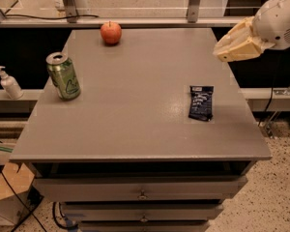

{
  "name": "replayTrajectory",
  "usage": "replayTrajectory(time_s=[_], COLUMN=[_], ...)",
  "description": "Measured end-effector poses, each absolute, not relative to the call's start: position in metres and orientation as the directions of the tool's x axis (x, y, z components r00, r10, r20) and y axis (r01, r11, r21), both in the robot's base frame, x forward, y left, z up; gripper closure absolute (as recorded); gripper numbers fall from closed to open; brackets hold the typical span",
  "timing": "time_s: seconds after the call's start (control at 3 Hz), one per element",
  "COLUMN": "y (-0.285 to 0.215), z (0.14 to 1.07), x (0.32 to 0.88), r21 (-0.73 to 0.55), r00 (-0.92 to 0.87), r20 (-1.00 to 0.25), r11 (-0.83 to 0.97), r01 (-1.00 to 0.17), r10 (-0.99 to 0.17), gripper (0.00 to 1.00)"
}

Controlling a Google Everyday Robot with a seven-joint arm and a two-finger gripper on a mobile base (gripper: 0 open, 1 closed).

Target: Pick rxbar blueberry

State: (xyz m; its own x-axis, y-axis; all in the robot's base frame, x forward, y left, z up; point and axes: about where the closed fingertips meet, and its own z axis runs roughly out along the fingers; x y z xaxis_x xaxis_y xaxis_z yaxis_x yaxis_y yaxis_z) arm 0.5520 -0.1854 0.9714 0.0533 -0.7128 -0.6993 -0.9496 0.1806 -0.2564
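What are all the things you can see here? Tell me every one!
rxbar blueberry: one, dark navy blue, lying flat on the table's right side
can: one, green, upright near the table's left edge
apple: one, red, at the table's far edge
pump bottle: one, white, on the ledge left of the table
table: one, grey, centre, with drawers below
cardboard box: one, brown, on the floor at bottom left
end effector: one, beige, in the air above the table's far right corner, away from the bar
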Motion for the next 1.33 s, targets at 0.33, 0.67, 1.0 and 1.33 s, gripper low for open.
replayTrajectory(time_s=[0.33,0.67,1.0,1.33], y=[-0.184,-0.184,-0.181,-0.178], z=[0.971,0.952,0.928,0.924], x=[0.554,0.561,0.564,0.566], r21=[-0.263,-0.252,-0.237,-0.235], r00=[0.065,0.028,-0.022,-0.025], r20=[-0.692,-0.678,-0.687,-0.688], r11=[0.167,0.196,0.253,0.255], r01=[-0.95,-0.948,-0.938,-0.938], r10=[-0.719,-0.734,-0.726,-0.725], gripper=[0.59,0.35,0.13,0.0])
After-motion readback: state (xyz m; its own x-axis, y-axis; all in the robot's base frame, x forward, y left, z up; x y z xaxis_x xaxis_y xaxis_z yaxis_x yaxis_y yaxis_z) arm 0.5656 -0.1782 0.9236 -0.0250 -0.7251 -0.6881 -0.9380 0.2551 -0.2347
